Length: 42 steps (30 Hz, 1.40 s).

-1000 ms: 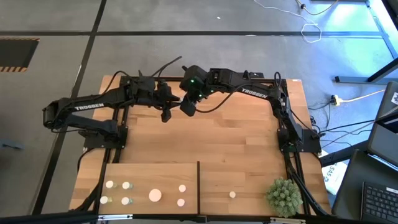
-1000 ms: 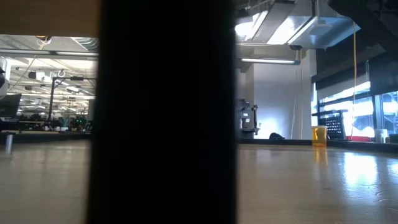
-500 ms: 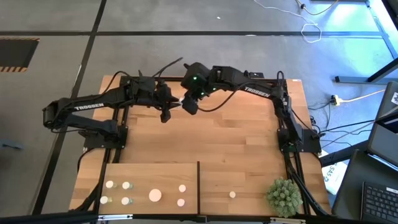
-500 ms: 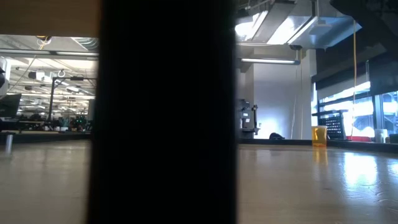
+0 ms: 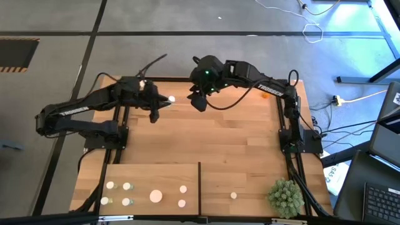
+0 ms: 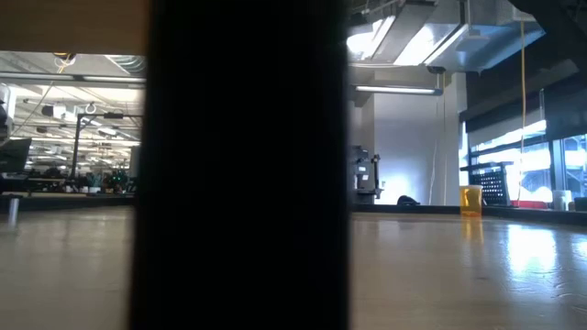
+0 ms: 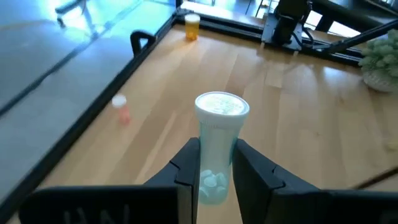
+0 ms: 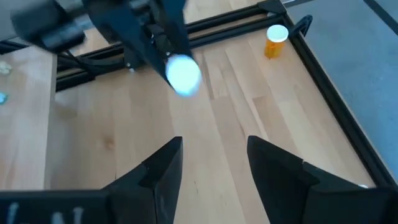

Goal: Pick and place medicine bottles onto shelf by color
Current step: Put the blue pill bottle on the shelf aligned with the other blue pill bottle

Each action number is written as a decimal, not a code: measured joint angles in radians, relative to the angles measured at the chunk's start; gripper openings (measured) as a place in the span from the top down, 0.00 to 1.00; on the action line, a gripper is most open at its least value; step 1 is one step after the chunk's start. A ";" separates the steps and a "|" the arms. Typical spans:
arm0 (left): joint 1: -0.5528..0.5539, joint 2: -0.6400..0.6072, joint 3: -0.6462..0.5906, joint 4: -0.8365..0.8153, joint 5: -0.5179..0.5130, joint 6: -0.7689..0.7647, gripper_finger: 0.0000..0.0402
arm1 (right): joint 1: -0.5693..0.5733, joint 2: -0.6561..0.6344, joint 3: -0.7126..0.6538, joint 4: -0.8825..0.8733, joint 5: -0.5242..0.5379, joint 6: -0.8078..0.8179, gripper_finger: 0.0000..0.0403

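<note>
Daylight glare from windows [image 6: 514, 156] at right, sheen on tabletop [image 6: 477, 266]; dark blurred post [image 6: 243, 165] blocking low view

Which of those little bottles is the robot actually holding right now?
The pale greenish bottle, clamped between the left gripper's fingers above the table. The orange bottle and those on the shelf stand free.

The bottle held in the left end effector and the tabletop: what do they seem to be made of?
Bottle: probably translucent pale plastic, since tablets show through its wall; the cap looks matte white. Tabletop: wood planks with visible grain and seams, lightly glossy.
</note>
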 joint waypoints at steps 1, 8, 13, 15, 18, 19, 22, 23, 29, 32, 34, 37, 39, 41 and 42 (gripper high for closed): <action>-0.002 -0.023 0.000 -0.028 0.000 -0.019 0.85 | 0.000 -0.001 0.000 0.001 0.000 -0.004 0.55; -0.076 -0.180 0.000 -0.137 0.002 -0.107 0.85 | 0.006 -0.010 0.000 0.003 0.001 -0.078 0.55; -0.155 -0.291 0.000 -0.191 0.013 -0.135 0.85 | 0.018 -0.011 0.000 0.003 -0.002 -0.129 0.55; -0.183 -0.337 0.000 -0.230 0.026 -0.154 0.85 | 0.023 -0.011 0.000 0.004 -0.023 -0.158 0.55; -0.213 -0.396 0.000 -0.272 0.048 -0.165 0.85 | 0.025 -0.011 0.000 0.018 -0.085 -0.179 0.55; -0.220 -0.412 0.000 -0.279 0.062 -0.169 0.85 | 0.026 -0.011 0.000 0.020 -0.106 -0.182 0.55; -0.238 -0.451 -0.001 -0.286 0.123 -0.172 0.85 | 0.026 -0.011 0.000 0.038 -0.144 -0.184 0.55; -0.243 -0.465 -0.002 -0.285 0.150 -0.169 0.85 | 0.025 -0.011 0.000 0.044 -0.148 -0.184 0.55; -0.248 -0.555 -0.104 -0.240 0.316 -0.160 0.85 | 0.026 -0.011 0.000 0.084 -0.173 -0.221 0.55; -0.248 -0.615 -0.191 -0.125 0.441 -0.156 0.85 | 0.026 -0.011 0.000 0.115 -0.225 -0.238 0.56; -0.248 -0.656 -0.242 -0.076 0.533 -0.161 0.85 | 0.026 -0.011 0.000 0.137 -0.285 -0.241 0.56; -0.248 -0.720 -0.289 -0.056 0.626 -0.183 0.85 | 0.026 -0.011 0.000 0.151 -0.407 -0.267 0.58; -0.248 -0.759 -0.316 -0.057 0.680 -0.185 0.85 | 0.026 -0.011 0.000 0.153 -0.472 -0.297 0.59; -0.248 -0.798 -0.339 -0.058 0.731 -0.186 0.85 | 0.028 -0.011 0.000 0.153 -0.504 -0.304 0.59; -0.248 -0.815 -0.349 -0.055 0.751 -0.186 0.85 | 0.030 -0.011 0.000 0.153 -0.507 -0.301 0.60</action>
